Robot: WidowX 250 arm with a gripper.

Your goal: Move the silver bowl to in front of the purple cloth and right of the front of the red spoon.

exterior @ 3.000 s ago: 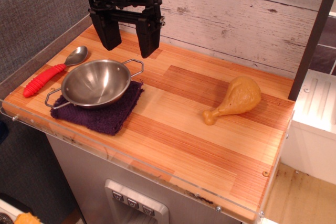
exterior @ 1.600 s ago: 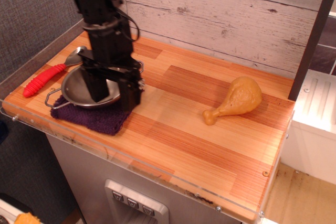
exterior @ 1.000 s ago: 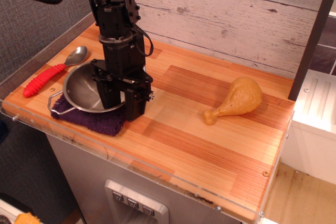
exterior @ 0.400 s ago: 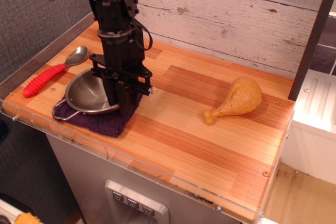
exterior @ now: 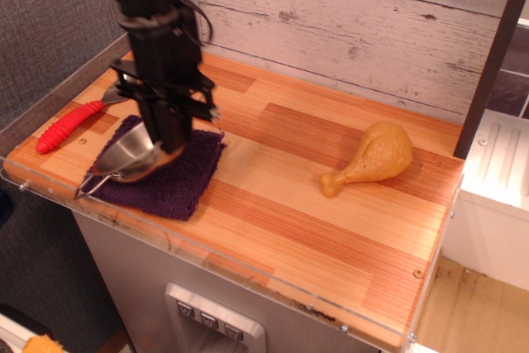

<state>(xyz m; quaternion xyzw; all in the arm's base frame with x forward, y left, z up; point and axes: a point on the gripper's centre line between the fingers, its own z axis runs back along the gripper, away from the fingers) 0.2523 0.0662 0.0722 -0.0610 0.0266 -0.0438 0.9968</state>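
We have the tool (exterior: 165, 145) pinching the rim of the bowl (exterior: 128, 157), which hangs tilted, its low edge and wire handle down by the cloth's (exterior: 178, 179) front-left corner. The spoon (exterior: 68, 121) lies to the left on the counter (exterior: 331, 229). We judge the task mid-transfer: grasp made, bowl lifted off, not yet set down. Left to do: lower it flat in front of the cloth, release

Bright, even indoor light; soft shadows, slightly grainy.
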